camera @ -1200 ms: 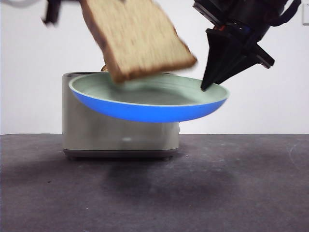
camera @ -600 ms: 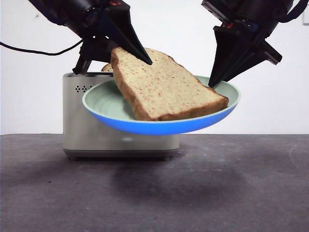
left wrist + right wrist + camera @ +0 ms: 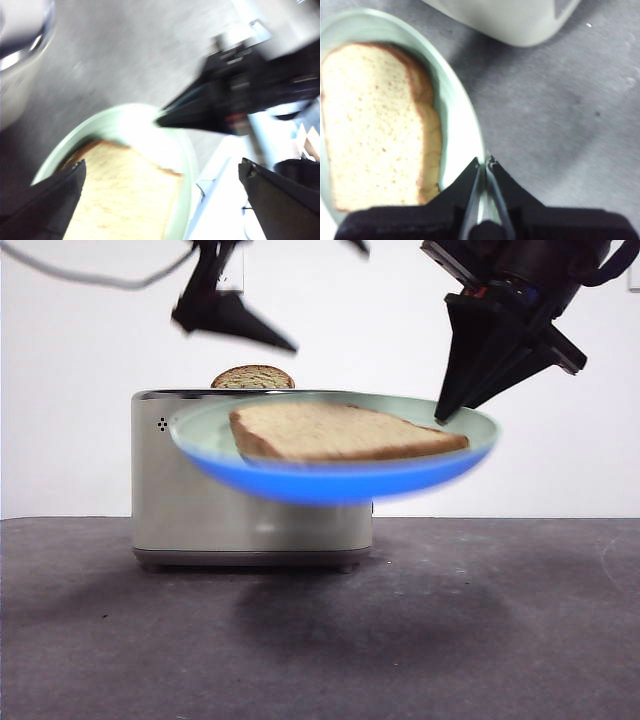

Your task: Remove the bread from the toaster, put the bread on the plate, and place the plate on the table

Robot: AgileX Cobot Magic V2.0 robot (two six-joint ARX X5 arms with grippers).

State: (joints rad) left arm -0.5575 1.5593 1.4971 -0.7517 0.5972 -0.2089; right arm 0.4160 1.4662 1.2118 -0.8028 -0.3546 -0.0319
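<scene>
The right gripper point(image 3: 485, 165) pinches the rim of the plate point(image 3: 215, 430), held above the table point(image 3: 320, 640) in front of the toaster point(image 3: 250, 500). The bread point(image 3: 340, 432) lies flat inside. The left gripper point(image 3: 235, 320), spread and empty, hangs above. With only 1 edge gripped, a tilt could slide the bread off.

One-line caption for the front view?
Right gripper holds plate with bread above table; left gripper open.
</scene>
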